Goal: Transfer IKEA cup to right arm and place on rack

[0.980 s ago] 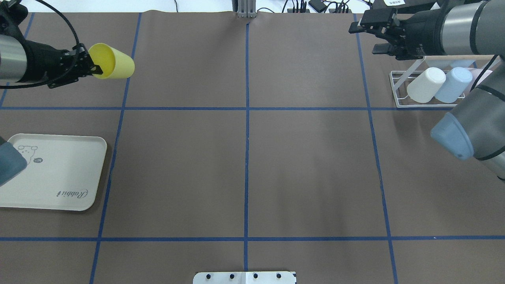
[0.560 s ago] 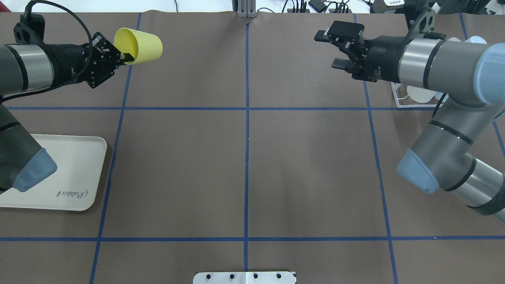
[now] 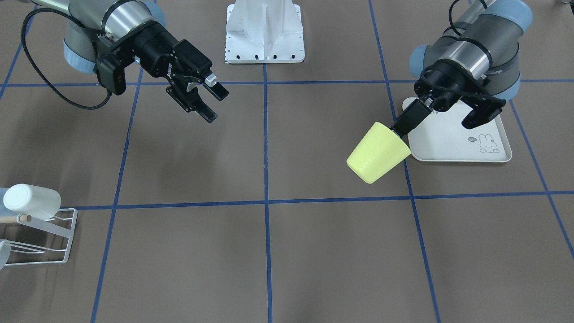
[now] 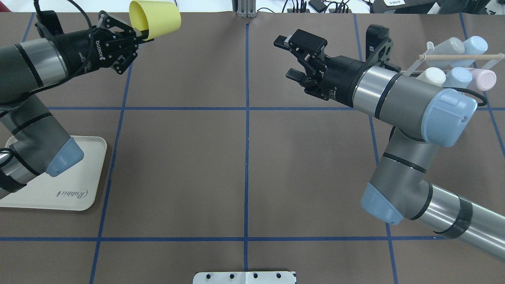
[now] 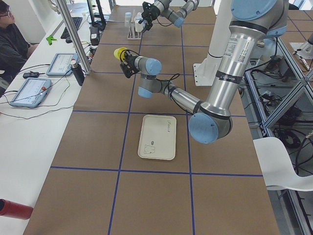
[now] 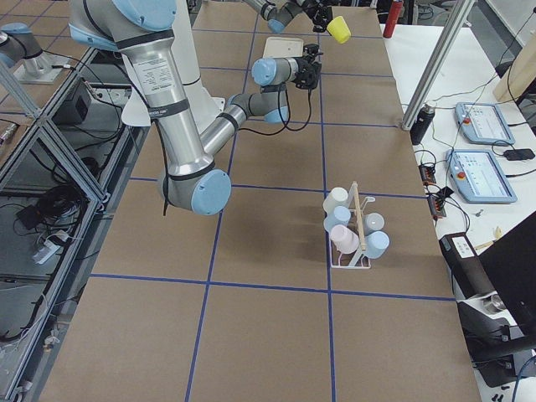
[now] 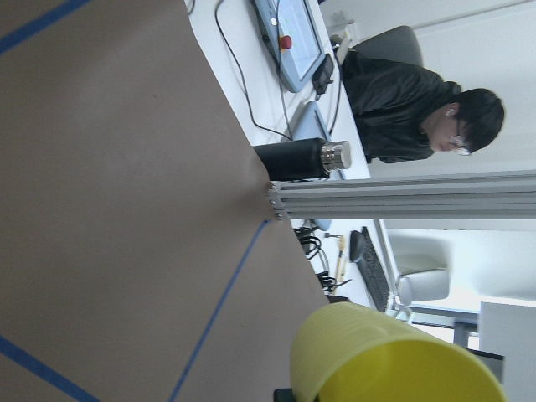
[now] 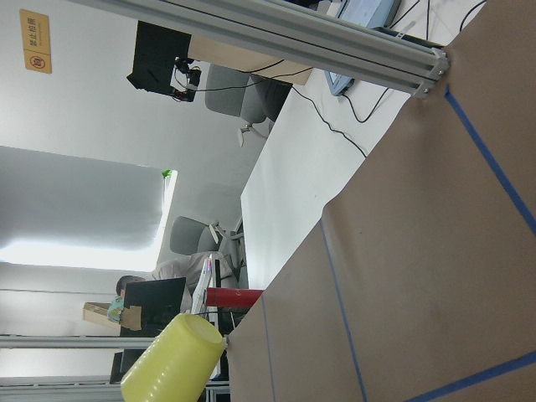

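The yellow IKEA cup (image 4: 156, 19) hangs in the air at the upper left of the overhead view, lying on its side with its mouth toward the left gripper (image 4: 143, 35) and its closed base pointing at the frame's centre. That gripper's jaws are pinched narrow on the rim alone, one finger inside the mouth and one outside. This is the first weak spot: with so little wall in the grip, the cup could swing or slip if it is nudged. The middle of the brown table (image 4: 246, 157) lies between the two arms. Right of centre, the right gripper (image 4: 285, 57) faces the cup, empty, jaws wide, well apart from it. The cup's body tapers, so jaws closing near the narrow base might squeeze it out sideways. Jaws closing near the rim might strike the left gripper's fingers. If the left jaws let go before the right ones are firmly on, the cup will likely drop to the table. At the upper right, the rack (image 4: 461, 57) already carries several pastel cups (image 4: 434, 75) and sits just behind the right arm (image 4: 398, 94). A careless swing back could knock them, and a free prong may be hard to reach.
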Controlling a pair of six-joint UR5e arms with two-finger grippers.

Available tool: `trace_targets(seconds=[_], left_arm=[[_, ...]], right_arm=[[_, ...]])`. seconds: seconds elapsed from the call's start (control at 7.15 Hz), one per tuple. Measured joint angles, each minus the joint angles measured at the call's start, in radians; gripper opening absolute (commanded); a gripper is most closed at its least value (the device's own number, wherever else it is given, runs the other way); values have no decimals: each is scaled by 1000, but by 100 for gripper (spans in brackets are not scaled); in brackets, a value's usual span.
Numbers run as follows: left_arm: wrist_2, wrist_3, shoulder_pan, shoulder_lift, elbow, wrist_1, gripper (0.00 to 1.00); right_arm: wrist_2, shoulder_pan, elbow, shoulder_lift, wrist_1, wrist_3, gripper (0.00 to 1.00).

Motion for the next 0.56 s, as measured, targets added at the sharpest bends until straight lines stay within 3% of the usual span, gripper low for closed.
trace_targets(seconds=[0.28,0.56], left_arm=[[100,-58,87,-52,26,-107,0],[262,-85,191,-107,93,-230,0]], right_arm=[[-34,-25,-50,39,54,8,100],[-51,-33,-74,69,66,9,100]])
